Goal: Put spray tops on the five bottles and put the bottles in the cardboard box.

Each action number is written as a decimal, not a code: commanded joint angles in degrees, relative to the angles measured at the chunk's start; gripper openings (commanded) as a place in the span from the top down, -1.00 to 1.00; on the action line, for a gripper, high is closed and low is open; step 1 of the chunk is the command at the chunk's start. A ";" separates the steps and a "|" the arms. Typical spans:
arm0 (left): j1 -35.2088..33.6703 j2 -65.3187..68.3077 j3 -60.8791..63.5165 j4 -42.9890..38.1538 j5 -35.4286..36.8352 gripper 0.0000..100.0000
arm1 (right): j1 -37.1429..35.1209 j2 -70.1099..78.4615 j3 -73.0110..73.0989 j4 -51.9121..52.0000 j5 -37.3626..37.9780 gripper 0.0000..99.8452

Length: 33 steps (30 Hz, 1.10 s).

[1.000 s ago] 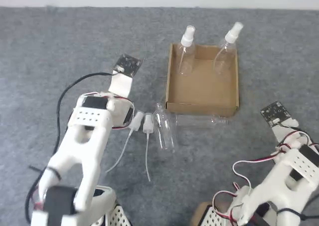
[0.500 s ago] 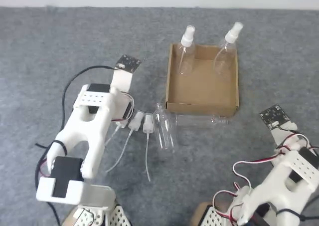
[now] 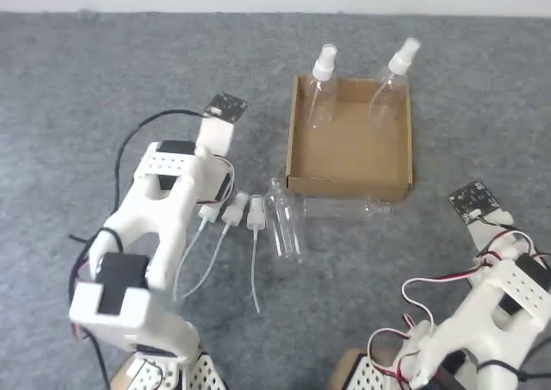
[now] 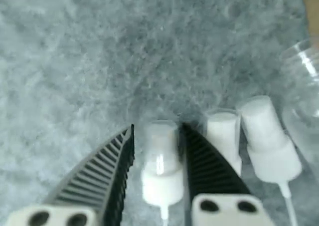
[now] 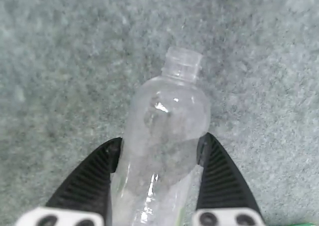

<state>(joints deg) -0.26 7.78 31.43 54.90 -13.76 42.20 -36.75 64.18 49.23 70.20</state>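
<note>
The left hand is set narrowly astride a spray top lying on the tabletop, not yet pinched, apparently for lifting. An uncapped bottle is clamped in the right hand, with its neck pointed away, likely to receive a top.

Five bottles, three loose tops (one box).

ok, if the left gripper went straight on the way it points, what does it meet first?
The spray top lying between its open fingers: the left gripper straddles it. Past its cap lies only grey carpet, which the fingers would likely reach next, though depth is unclear.
</note>
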 commanded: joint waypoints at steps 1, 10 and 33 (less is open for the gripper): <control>0.26 0.97 -0.66 -1.58 -0.79 0.84 | 0.66 -0.48 -0.09 1.01 0.62 0.92; -1.05 -14.86 -0.66 6.59 0.97 0.98 | 2.68 -0.48 -0.18 0.92 0.62 0.91; 2.20 -56.35 29.05 4.48 4.31 0.98 | -3.38 0.13 -18.99 15.52 -19.96 0.42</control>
<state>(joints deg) 1.76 -46.29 60.09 61.05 -10.15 40.97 -36.75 51.78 62.59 53.85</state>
